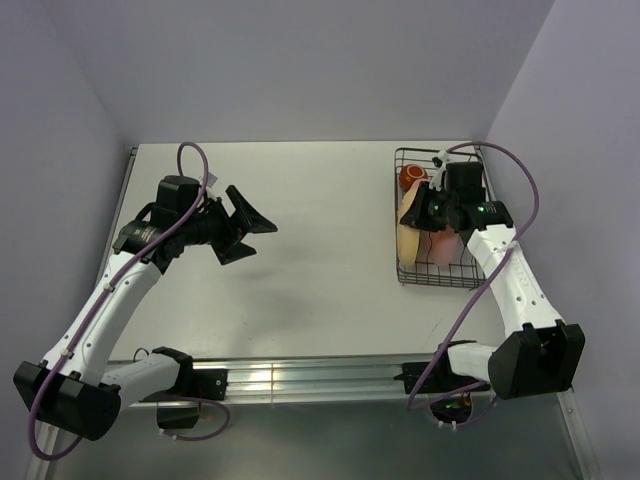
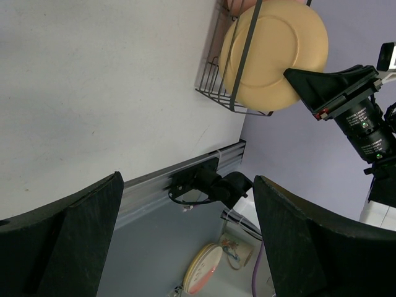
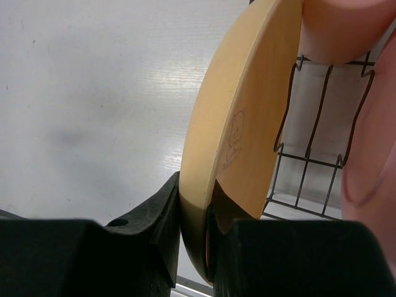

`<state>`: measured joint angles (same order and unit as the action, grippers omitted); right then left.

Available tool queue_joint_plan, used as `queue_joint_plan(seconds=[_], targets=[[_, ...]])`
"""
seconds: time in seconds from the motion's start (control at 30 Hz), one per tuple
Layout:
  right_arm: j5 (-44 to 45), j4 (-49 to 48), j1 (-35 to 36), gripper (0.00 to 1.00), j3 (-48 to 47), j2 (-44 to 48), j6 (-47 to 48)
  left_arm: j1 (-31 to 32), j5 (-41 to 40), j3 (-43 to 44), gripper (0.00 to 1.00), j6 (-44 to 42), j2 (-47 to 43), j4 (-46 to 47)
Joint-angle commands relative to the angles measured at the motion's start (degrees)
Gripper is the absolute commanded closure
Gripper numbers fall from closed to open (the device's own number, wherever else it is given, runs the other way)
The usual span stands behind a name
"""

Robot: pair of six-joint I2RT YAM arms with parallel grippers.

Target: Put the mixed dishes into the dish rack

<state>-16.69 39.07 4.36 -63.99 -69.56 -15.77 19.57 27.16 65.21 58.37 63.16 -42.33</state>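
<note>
My right gripper [image 1: 415, 212] is shut on the rim of the pale orange plate [image 1: 408, 243] and holds it upright on edge at the left wall of the black wire dish rack [image 1: 437, 283]. In the right wrist view both jaws pinch the plate [image 3: 247, 111], with rack wires [image 3: 303, 179] behind it. Pink dishes [image 3: 374, 154] stand in the rack beside it. An orange-red mug [image 1: 411, 177] lies at the rack's far end. In the left wrist view a rack bar crosses in front of the plate [image 2: 272, 52]. My left gripper [image 1: 255, 232] is open and empty, raised over the table's left half.
The rack stands at the table's far right, close to the right wall. A metal rail [image 1: 300, 375] runs along the near edge. Below the table edge, a stack of plates [image 2: 204, 269] and a mug lie on a lower surface.
</note>
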Motion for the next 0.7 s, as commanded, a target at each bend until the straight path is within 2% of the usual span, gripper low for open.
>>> queue_joint_plan(seconds=[0.0,0.13,0.23,0.4,0.67], targets=[[12.12,4.61,-1.28,0.99,-1.14,-3.3,1.36,0.11,0.79,0.88,0.08,0.61,-0.4,1.46],[13.26,4.61,-2.25,0.94,0.35,-3.04,0.04,0.11,0.88,0.71,0.08,0.69,-0.4,1.54],[13.87,4.88,-2.78,0.83,0.79,-3.74,-0.67,0.11,1.14,0.27,0.08,0.96,-0.4,2.07],[14.31,5.49,-3.39,0.8,0.27,-5.58,-0.14,0.11,1.32,-0.26,0.08,1.13,-0.31,2.42],[15.63,5.49,-3.66,0.53,-0.17,-5.5,0.04,0.11,1.32,-0.79,0.08,1.22,-0.93,2.51]])
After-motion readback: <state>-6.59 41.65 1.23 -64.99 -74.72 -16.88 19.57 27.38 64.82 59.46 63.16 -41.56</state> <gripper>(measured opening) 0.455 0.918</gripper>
